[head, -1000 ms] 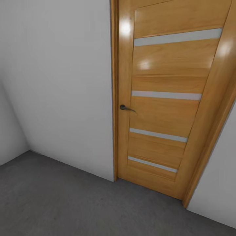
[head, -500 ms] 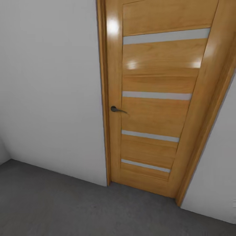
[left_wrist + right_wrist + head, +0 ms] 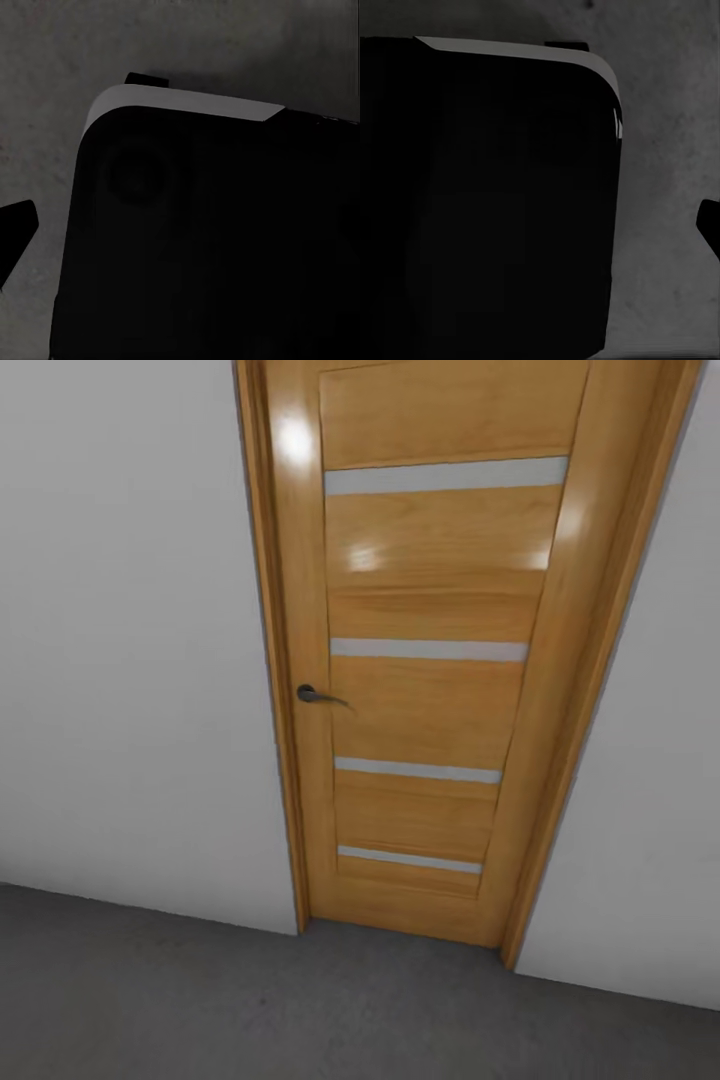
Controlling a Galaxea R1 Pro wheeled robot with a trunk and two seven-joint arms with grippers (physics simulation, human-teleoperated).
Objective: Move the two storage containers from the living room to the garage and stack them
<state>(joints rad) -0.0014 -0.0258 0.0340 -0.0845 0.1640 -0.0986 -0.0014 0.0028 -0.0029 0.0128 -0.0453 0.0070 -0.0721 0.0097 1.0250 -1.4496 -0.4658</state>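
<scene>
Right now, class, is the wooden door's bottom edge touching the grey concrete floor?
Cannot tell. In the head view the door comes down to the floor inside its frame, but no gap or contact line shows plainly there.

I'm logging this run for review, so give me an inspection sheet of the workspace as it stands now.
Surface: dark grey speckled concrete floor, bare where it shows.
Job's things: nothing seen.
Clutter: nothing seen.
Grippers: one dark fingertip at the edge of the left wrist view and one at the edge of the right wrist view; open or shut cannot be told. A large black rounded body blocks much of each wrist view.
Cables: nothing seen.
Surroundings: closed honey-coloured wooden door with pale horizontal strips, dark metal lever handle, plain pale grey walls.
</scene>
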